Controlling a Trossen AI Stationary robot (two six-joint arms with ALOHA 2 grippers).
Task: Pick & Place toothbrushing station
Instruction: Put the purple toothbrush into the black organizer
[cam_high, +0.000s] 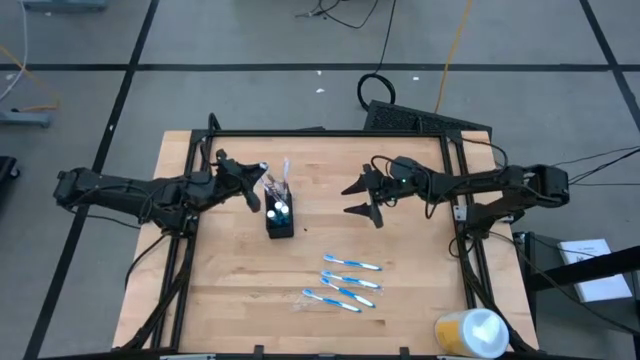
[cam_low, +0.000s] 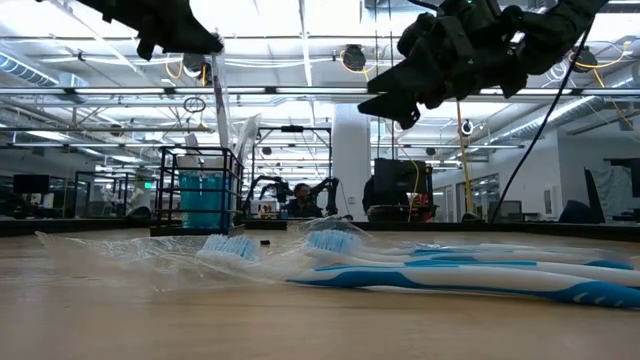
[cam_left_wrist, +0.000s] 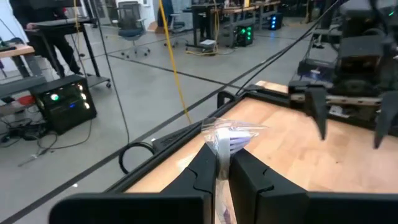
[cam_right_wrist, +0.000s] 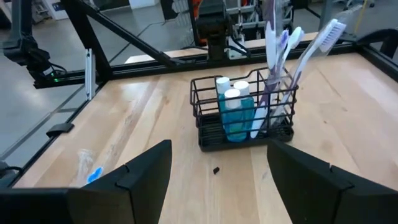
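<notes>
Placement was under way: a wrapped toothbrush was pinched in the closed left pincer above the holder, lowering judged next, while the right pincer hung open, empty.

On the desk: 1 black mesh holder, w/ 3 blue-and-white tubes visible inside and approx. 3 toothbrushes standing in it, one of them wrapped. 4 more wrapped toothbrushes lying flat on the wood, plus 1 yellow-and-white round container at a corner. 2 arms over the desk, i.e. 1 left gripper and 1 right gripper, 2 fingers each.
</notes>
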